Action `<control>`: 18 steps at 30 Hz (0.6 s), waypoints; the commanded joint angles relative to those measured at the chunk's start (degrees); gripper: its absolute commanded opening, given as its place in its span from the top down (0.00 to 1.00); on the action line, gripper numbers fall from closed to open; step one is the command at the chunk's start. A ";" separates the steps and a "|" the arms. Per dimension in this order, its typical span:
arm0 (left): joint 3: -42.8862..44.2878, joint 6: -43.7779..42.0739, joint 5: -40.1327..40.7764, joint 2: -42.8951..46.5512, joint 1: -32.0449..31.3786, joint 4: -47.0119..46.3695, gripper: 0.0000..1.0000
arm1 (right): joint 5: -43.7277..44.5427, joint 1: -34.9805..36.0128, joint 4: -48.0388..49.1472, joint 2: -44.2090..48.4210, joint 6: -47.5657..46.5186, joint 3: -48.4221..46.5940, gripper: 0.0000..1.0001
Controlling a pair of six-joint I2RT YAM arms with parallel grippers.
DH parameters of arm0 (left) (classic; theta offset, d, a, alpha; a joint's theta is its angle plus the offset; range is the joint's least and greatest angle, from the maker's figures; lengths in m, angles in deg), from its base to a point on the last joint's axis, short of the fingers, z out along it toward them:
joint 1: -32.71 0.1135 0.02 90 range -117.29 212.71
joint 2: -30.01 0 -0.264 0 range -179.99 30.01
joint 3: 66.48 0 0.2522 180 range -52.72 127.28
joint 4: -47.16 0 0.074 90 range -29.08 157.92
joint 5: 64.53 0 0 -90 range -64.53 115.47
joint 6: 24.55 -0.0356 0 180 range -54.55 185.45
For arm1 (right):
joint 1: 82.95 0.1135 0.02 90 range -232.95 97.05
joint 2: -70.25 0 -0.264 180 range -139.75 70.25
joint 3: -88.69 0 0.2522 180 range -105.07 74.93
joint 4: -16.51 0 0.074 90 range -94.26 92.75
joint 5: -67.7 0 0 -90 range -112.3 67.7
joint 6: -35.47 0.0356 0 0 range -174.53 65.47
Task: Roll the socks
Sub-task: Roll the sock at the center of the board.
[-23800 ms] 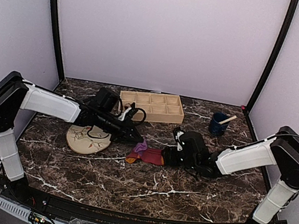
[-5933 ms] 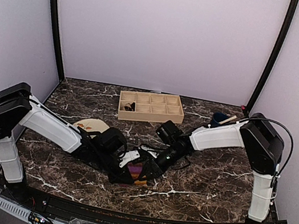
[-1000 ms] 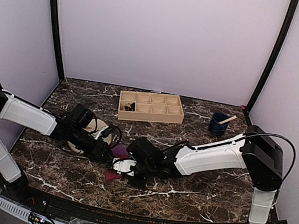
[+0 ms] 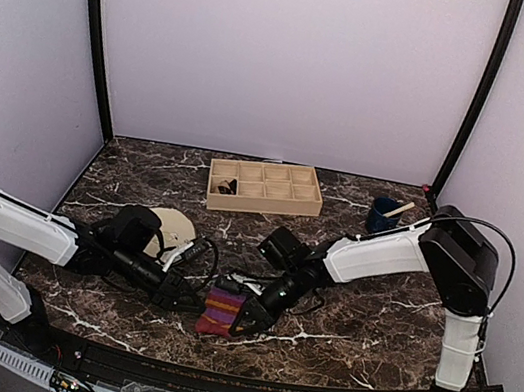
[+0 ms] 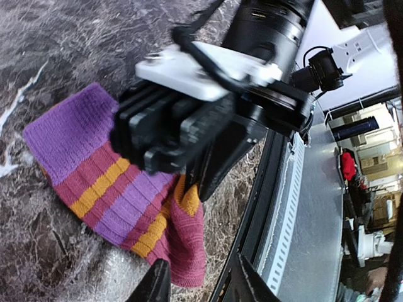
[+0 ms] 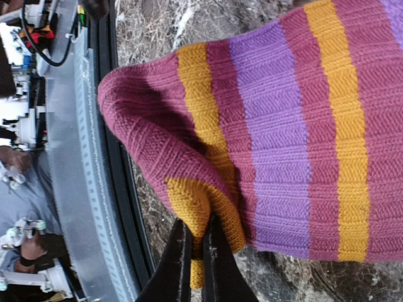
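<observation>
1 striped sock [image 6: 302, 126] — edge pinched in right hand [image 6: 196, 234].

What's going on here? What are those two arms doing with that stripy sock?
Two robot arms are working on a purple sock with orange stripes, which lies near the front edge of the marble table. The right gripper is shut on an orange-edged corner of the sock, and the fabric is bunched into a fold there. The left gripper is open right beside the sock and holds nothing. The sock is folded over but is not yet a tidy roll.
</observation>
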 commanded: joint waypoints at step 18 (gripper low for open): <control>8.16 -15.55 15.27 -5.55 -12.99 8.83 0.57 | -9.51 -3.29 -3.35 -1.77 0.72 -0.55 1.00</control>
